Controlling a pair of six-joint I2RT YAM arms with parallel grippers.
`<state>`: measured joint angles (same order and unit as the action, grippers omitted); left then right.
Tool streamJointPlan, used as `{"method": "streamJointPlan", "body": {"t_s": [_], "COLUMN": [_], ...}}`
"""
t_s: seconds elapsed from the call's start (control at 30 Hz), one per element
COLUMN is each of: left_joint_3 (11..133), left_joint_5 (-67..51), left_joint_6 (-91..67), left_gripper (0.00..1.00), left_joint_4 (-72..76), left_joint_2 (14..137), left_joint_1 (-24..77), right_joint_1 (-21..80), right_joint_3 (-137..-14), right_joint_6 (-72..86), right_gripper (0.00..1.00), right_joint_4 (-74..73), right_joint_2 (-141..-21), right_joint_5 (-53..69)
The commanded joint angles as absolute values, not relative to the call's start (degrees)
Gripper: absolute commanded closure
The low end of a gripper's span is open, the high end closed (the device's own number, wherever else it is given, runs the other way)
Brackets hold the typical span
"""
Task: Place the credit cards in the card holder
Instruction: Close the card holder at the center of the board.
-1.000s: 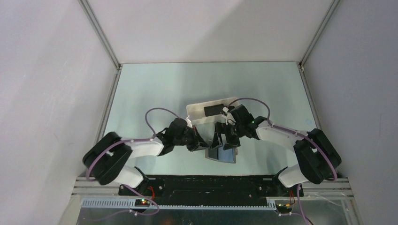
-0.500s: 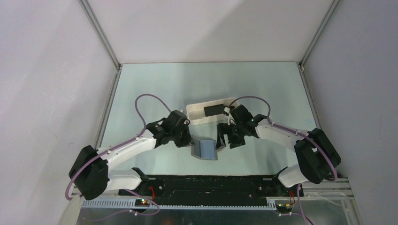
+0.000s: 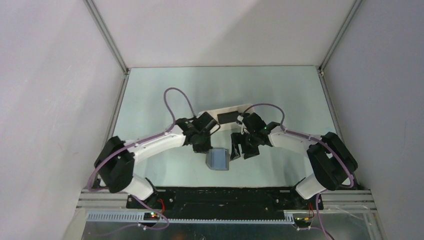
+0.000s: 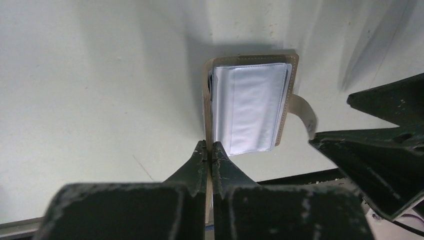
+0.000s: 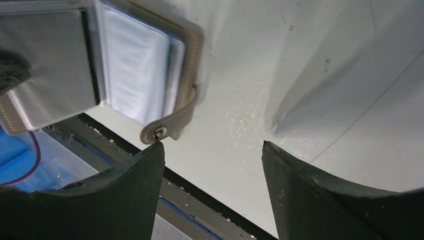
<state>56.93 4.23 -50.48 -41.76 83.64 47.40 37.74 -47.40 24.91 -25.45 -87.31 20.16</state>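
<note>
I'm looking down on a smooth, pale grey-green table (image 3: pixel 150 100); up close its surface shows faint scratches and a few small specks. Two things rest directly on it. A small grey-brown folding card holder (image 3: pixel 218 159) lies open near the middle, toward the near edge. Its silvery-blue clear sleeves face up and its short strap tab (image 5: pixel 175 122) sticks out on the right-hand side. Behind it sits a long white rectangular tray (image 3: pixel 231 108), partly hidden from me.
</note>
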Motion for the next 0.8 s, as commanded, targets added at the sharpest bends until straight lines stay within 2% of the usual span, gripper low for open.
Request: {"method": "streamJointPlan", "body": {"t_s": [0.0,0.13,0.2,0.3,0.47,0.6,0.77], "left_joint_3": [63.38,67.03,68.80,70.61,69.93,69.43,69.89], "left_joint_5": [7.77,7.69,7.45,8.01,8.58,8.92,9.16], "left_joint_6": [-49.67,-50.53,-50.84,-51.12,-51.48,-51.42,-51.59], "left_gripper": [0.99,0.89,0.88,0.94,1.00,1.00,1.00], "left_joint_4": [-45.43,-46.32,-46.55,-47.23,-47.87,-48.15,-48.71], "left_joint_2": [89.45,93.58,95.03,96.39,96.57,95.90,95.69], "left_joint_1": [50.49,52.26,53.08,53.72,53.72,53.70,53.73], "right_joint_1": [38.11,37.84,37.59,37.25,38.85,39.99,40.33], "right_joint_3": [-49.39,-49.32,-49.32,-49.35,-49.37,-49.35,-49.37], "right_joint_6": [26.01,26.72,27.07,27.53,27.69,27.58,27.89], "right_gripper": [0.26,0.27,0.30,0.36,0.39,0.57,0.86], "right_joint_4": [-22.50,-22.12,-22.07,-21.68,-23.56,-26.25,-27.55], "right_joint_2": [-87.94,-88.40,-88.57,-89.01,-88.42,-88.29,-87.09], "right_joint_5": [23.16,24.56,24.87,25.91,20.40,14.84,14.59]}}
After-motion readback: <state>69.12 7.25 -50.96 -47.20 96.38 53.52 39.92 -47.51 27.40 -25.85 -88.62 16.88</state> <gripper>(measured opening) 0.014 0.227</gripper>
